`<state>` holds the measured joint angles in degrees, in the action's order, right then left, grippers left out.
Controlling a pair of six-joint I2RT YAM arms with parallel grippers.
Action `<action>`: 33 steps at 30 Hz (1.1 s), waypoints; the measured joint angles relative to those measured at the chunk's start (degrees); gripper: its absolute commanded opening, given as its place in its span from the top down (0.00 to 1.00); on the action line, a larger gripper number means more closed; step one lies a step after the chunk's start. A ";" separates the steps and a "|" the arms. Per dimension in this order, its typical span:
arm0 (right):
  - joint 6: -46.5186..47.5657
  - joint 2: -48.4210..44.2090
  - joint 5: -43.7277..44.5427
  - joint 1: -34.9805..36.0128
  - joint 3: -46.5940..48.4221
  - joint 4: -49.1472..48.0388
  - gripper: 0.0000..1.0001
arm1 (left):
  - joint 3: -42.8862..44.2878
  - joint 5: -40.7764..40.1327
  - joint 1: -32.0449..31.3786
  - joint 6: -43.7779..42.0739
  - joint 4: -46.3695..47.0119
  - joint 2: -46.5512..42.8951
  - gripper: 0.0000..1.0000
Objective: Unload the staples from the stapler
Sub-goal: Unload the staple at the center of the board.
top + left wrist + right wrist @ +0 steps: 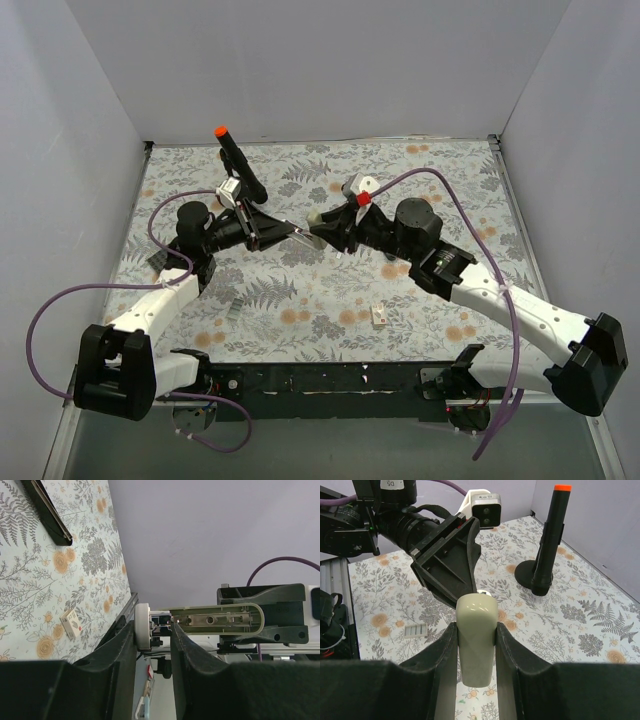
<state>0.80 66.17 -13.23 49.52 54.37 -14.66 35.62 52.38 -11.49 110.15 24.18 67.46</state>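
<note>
— Above table (150, 205) centre, right gripper (476, 625) clamps the cream stapler (476, 647), silvery channel turned left.

— Noted. The left gripper (154, 625) sits narrowly parted at its front tip; grip unclear. Advise right braces firm, left pulls straight.

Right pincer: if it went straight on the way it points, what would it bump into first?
The left pincer, close ahead: it faces the tip of the pale stapler that the right pincer holds. Exact gap unclear.
</note>
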 measured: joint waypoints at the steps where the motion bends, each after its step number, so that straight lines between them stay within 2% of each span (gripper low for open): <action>1: 0.00 -0.15 0.11 0.00 -0.20 -0.11 0.89 | 0.00 0.02 0.00 -0.17 0.00 0.04 1.00; 3: -0.02 -0.20 0.44 0.02 -0.37 0.15 0.82 | 0.13 -0.02 0.00 -1.29 -0.63 0.09 1.00; 4: -0.02 -0.15 0.61 0.02 -0.39 0.68 0.73 | 0.35 0.00 -0.02 -2.45 -1.38 0.15 1.00; 7: 0.04 0.31 0.92 0.02 -0.39 1.75 0.56 | 1.42 -0.04 -0.31 -6.08 -4.31 0.48 1.00; 12: -0.20 4.20 0.59 0.04 1.70 5.70 0.46 | 2.95 -1.44 -0.37 -13.97 -9.84 1.77 1.00; 14: -0.20 6.73 0.61 0.04 3.45 7.39 0.38 | 3.19 -2.08 -0.37 -15.78 -11.19 2.21 1.00; 17: -0.28 10.19 0.57 0.04 5.31 9.66 0.34 | 3.48 -3.28 -0.37 -19.08 -13.81 3.08 1.00; 21: -0.35 13.00 0.46 0.04 6.99 11.89 0.34 | 3.52 -3.96 -0.37 -22.34 -16.28 3.74 1.00; 24: -0.26 14.75 0.74 0.04 9.03 13.14 0.43 | 3.78 -4.35 -0.37 -24.15 -18.01 3.87 1.00; 25: -0.24 15.04 0.94 0.07 9.55 13.40 0.52 | 3.93 -4.59 -0.37 -24.79 -18.58 3.89 1.00; 28: 0.07 15.10 1.07 0.07 10.16 13.75 0.67 | 4.52 -5.38 -0.37 -26.05 -20.09 3.91 1.00; 33: 0.09 14.75 2.67 0.17 9.64 14.58 0.72 | 4.90 -7.02 -0.37 -26.56 -21.70 3.91 1.00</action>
<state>0.89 80.93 -10.57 49.69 64.01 -0.08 40.51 45.36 -11.86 83.59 2.48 71.37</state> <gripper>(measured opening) 0.404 0.262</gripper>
